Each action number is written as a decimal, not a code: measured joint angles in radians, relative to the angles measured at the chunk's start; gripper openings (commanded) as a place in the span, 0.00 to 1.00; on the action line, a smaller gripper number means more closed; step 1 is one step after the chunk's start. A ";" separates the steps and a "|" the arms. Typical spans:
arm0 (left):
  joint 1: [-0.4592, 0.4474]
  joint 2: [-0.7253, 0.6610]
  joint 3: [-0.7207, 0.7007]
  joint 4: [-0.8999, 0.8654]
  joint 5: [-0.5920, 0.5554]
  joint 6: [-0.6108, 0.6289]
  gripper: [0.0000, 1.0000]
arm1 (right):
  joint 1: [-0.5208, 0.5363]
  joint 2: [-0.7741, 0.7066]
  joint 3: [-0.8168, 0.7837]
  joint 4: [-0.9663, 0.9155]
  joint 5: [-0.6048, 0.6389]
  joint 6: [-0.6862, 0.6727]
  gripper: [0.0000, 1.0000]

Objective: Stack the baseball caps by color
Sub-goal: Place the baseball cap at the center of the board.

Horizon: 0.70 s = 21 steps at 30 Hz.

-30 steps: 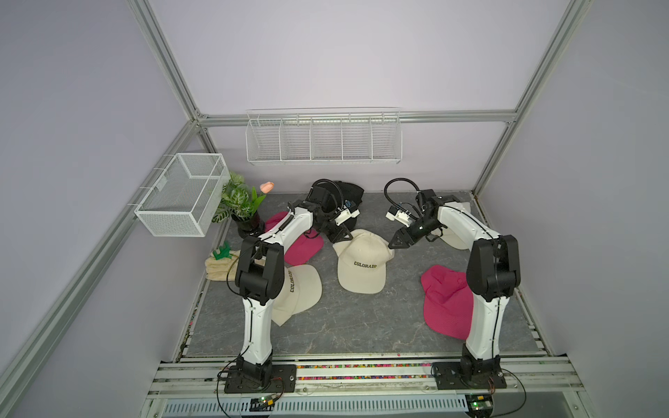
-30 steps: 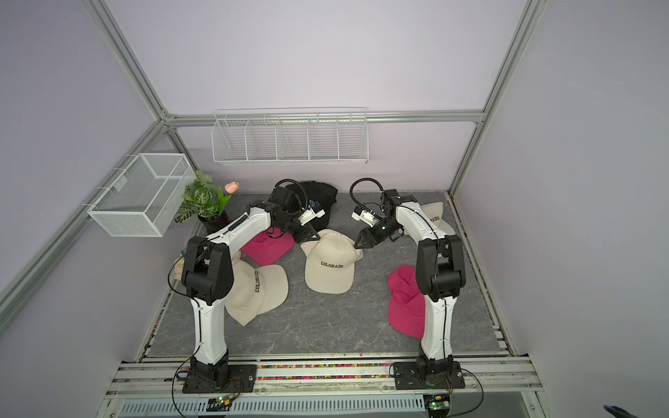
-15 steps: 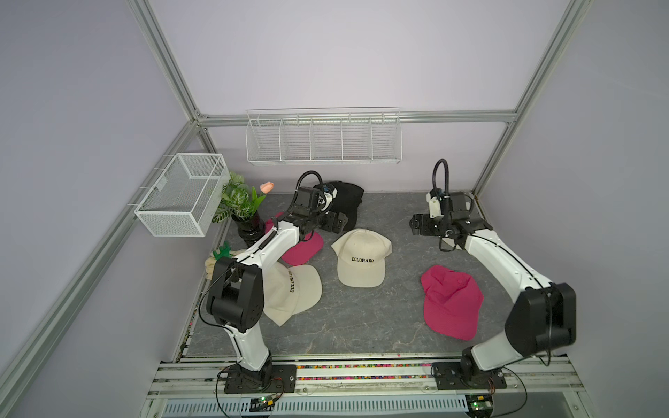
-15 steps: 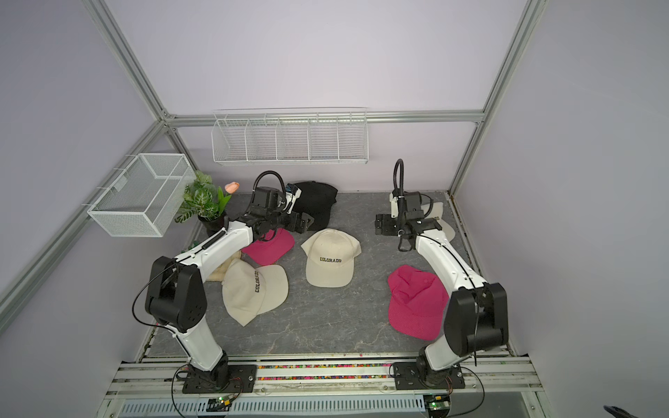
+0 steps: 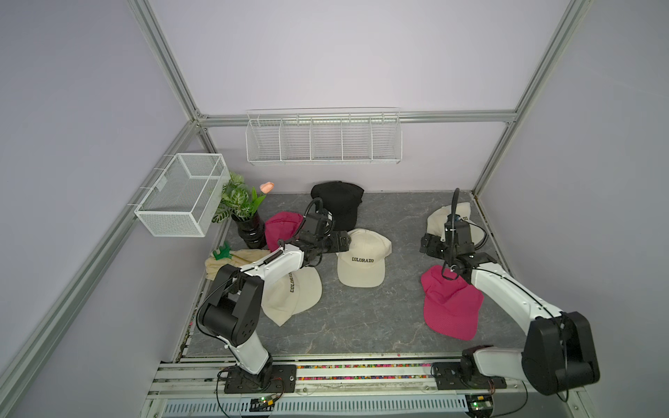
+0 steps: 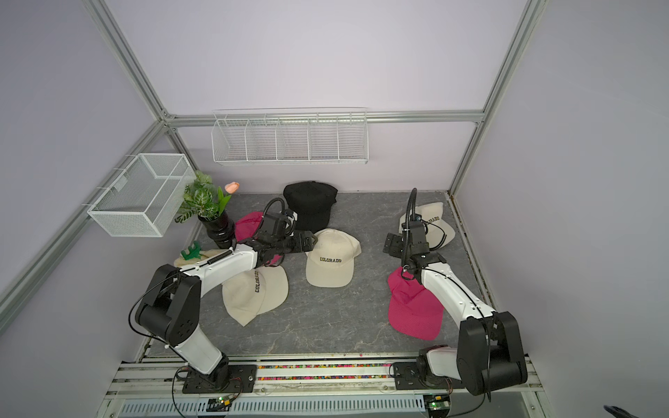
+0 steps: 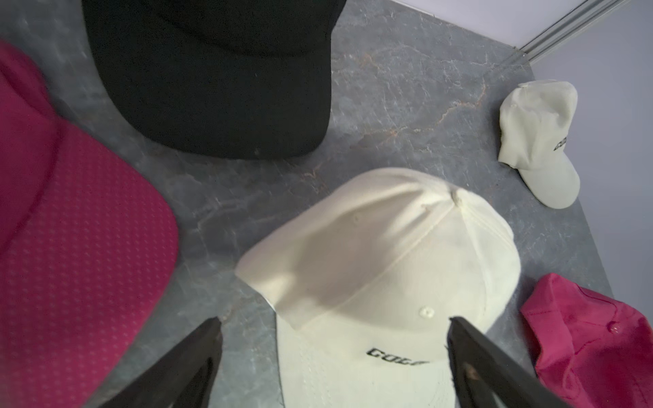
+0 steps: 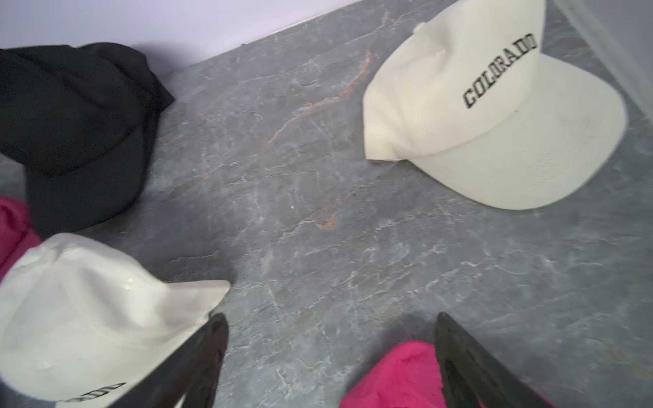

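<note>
Left wrist view: left gripper [image 7: 334,320], now spread, has left black cap [image 7: 212,77].

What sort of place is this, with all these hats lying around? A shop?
Most likely a robot test booth, not a shop: plain walls in an aluminium frame, two white arms bolted to a rail, and caps scattered on a grey mat.
</note>
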 measured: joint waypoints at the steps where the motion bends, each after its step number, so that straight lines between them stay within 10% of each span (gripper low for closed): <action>1: -0.002 -0.011 -0.030 0.022 0.000 -0.025 1.00 | 0.001 -0.002 -0.031 0.039 -0.044 0.028 0.89; 9: 0.003 0.005 -0.140 0.171 0.036 -0.178 1.00 | 0.080 0.091 -0.136 0.242 -0.278 0.211 0.89; 21: 0.002 0.132 -0.191 0.397 0.144 -0.261 1.00 | 0.191 0.274 -0.133 0.466 -0.317 0.319 0.89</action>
